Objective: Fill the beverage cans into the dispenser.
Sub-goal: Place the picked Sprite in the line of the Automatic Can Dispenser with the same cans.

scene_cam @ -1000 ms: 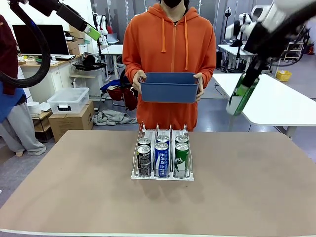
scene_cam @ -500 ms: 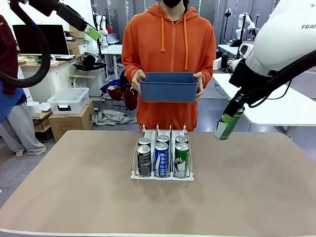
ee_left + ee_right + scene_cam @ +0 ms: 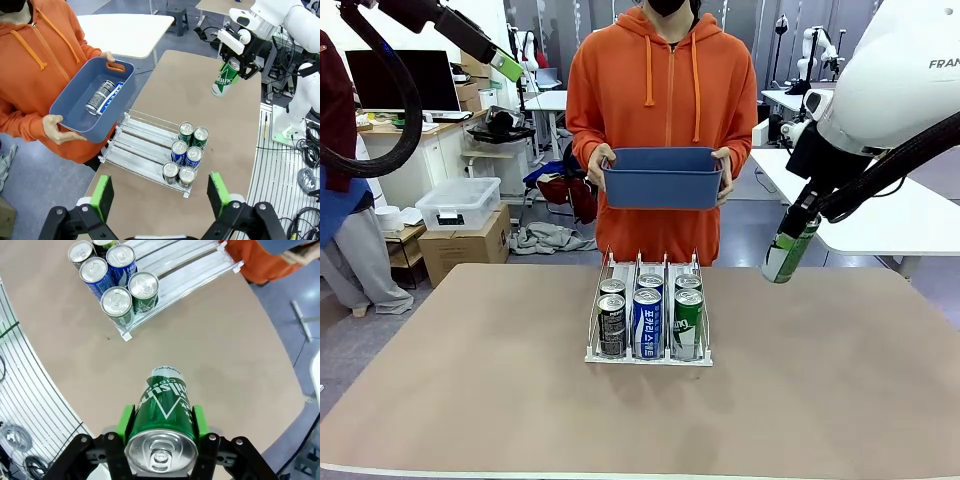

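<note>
My right gripper (image 3: pixel 798 222) is shut on a green beverage can (image 3: pixel 788 247), which hangs tilted above the table's far right side, to the right of the dispenser (image 3: pixel 625 270). In the right wrist view the green can (image 3: pixel 165 410) sits between both green pads (image 3: pixel 125 422). The dispenser holds several cans at its front: black (image 3: pixel 611 325), blue-and-white (image 3: pixel 647 322) and green (image 3: pixel 687 323), each with one more behind. The left gripper (image 3: pixel 160 197) hovers high and open, looking down on the dispenser (image 3: pixel 140 145). Two more cans (image 3: pixel 104 96) lie in the blue tub (image 3: pixel 75 117).
A person in an orange hoodie stands at the far edge, both hands on the blue tub (image 3: pixel 663 185), held at chest height above the dispenser's rear. The back halves of the lanes (image 3: pixel 185 262) are bare. Bare brown tabletop (image 3: pixel 820 380) surrounds the rack.
My right arm has carried the green can down and leftward from higher up at the right, then settled with a small shift. The left arm, the tub and the dispenser's cans have stayed put.
</note>
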{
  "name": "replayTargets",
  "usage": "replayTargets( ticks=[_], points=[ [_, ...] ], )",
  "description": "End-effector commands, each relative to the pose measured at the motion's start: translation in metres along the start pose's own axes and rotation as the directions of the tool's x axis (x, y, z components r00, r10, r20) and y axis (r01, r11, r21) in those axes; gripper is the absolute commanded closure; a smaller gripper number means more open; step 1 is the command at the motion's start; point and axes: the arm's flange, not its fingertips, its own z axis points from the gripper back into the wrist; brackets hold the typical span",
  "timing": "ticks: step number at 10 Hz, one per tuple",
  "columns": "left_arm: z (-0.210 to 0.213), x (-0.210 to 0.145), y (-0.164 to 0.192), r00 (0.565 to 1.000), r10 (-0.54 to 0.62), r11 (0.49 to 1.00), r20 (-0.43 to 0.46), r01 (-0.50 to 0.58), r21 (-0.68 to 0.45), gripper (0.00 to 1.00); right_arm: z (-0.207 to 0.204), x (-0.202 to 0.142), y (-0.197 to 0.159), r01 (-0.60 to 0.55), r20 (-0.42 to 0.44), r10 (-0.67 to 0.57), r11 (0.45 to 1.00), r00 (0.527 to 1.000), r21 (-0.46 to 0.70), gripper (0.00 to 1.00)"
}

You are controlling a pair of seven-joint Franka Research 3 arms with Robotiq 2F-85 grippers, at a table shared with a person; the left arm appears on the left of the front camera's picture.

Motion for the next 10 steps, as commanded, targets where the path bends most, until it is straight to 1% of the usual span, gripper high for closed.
replayTargets(
  ticks=[1, 2, 3, 4, 5, 8, 10],
  points=[
    [0.000, -0.001, 0.000, 1.000, 0.002, 1.000, 0.008, -0.002, -0.007, 0.00, -0.022, 0.021, 0.011, 0.153, -0.069, -0.149, 0.987, 0.986, 0.047, 0.42],
    [0.000, -0.001, 0.000, 1.000, 0.002, 1.000, 0.008, -0.002, -0.007, 0.00, -0.029, 0.024, 0.022, 0.200, -0.089, -0.191, 0.975, 0.978, 0.098, 0.42],
    [0.000, -0.001, 0.000, 1.000, 0.002, 1.000, 0.008, -0.002, -0.007, 0.00, -0.032, 0.026, 0.032, 0.219, -0.106, -0.207, 0.968, 0.973, 0.124, 0.42],
    [0.000, -0.001, 0.000, 1.000, 0.002, 1.000, 0.008, -0.002, -0.007, 0.00, -0.037, 0.031, 0.044, 0.197, -0.101, -0.183, 0.970, 0.978, 0.145, 0.42],
    [0.000, -0.001, 0.000, 1.000, 0.002, 1.000, 0.008, -0.002, -0.007, 0.00, -0.042, 0.034, 0.055, 0.191, -0.092, -0.179, 0.971, 0.980, 0.145, 0.42],
    [0.000, -0.001, 0.000, 1.000, 0.002, 1.000, 0.008, -0.002, -0.007, 0.00, -0.055, 0.041, 0.088, 0.190, -0.016, -0.190, 0.967, 0.982, 0.170, 0.42],
    [0.000, -0.001, 0.000, 1.000, 0.002, 1.000, 0.008, -0.002, -0.007, 0.00, -0.067, 0.046, 0.108, 0.179, 0.000, -0.182, 0.966, 0.983, 0.189, 0.42]
  ],
)
